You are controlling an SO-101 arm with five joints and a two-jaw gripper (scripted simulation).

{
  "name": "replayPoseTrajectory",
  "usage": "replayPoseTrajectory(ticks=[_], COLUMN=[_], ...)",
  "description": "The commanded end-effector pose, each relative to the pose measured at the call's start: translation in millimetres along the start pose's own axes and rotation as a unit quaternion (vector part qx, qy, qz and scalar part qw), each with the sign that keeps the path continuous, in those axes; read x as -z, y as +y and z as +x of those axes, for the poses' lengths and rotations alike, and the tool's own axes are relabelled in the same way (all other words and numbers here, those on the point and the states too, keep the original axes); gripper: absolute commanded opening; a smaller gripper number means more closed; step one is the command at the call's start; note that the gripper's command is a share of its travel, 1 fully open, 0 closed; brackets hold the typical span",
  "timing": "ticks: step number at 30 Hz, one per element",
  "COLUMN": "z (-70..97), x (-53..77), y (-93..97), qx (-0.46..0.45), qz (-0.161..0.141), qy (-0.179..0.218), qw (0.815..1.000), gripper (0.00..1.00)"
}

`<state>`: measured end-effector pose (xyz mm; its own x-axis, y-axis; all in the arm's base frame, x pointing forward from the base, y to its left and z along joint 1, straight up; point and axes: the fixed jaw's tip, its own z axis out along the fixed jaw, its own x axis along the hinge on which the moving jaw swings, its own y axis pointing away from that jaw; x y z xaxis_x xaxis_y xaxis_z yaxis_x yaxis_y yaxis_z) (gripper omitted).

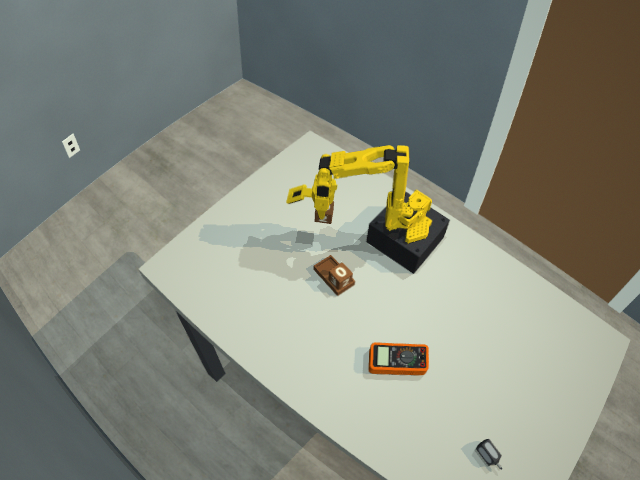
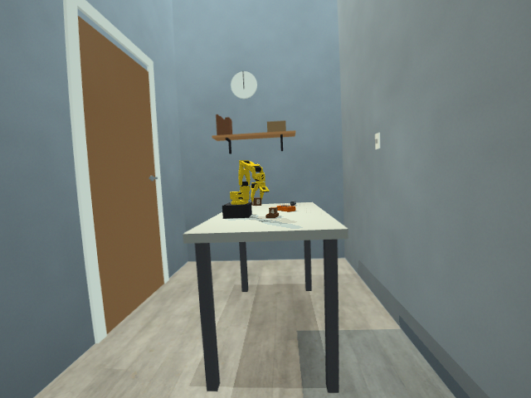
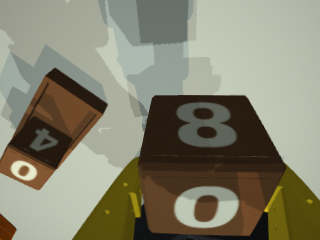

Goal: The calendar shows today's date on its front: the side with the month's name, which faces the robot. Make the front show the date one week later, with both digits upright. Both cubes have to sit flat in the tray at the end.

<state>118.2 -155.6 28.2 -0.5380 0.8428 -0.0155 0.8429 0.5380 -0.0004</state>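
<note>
i am holding one brown cube [image 3: 210, 165] up in the air with my gripper [image 1: 322, 211] squeezing tight on it, and i am seeing an 8 and a 0 on it. the other cube [image 1: 340, 274] is sitting in the tray [image 1: 324, 268] on the desk [image 1: 465, 330], near the arm's black base [image 1: 423, 248].

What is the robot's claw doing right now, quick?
Gripper: closed on a brown number cube, held up above the table.

We saw an orange multimeter [image 1: 398, 358] lying well apart from a small dark clip [image 1: 489, 452] near the table's [image 1: 516, 330] edge.
</note>
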Motion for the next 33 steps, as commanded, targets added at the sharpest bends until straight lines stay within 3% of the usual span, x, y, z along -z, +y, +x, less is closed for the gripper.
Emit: replayPoseTrajectory(ticks=[1,24,33], z=[0.0,1.0,3.2], x=[1.9,1.9,2.0], y=[-5.1,-6.4,-7.9], qx=[-0.013,0.018,0.096], qz=[-0.001,0.0,0.001], qy=[-0.008,-0.008,-0.008], qw=[1.0,1.0,0.995], gripper=[0.0,0.0,0.0])
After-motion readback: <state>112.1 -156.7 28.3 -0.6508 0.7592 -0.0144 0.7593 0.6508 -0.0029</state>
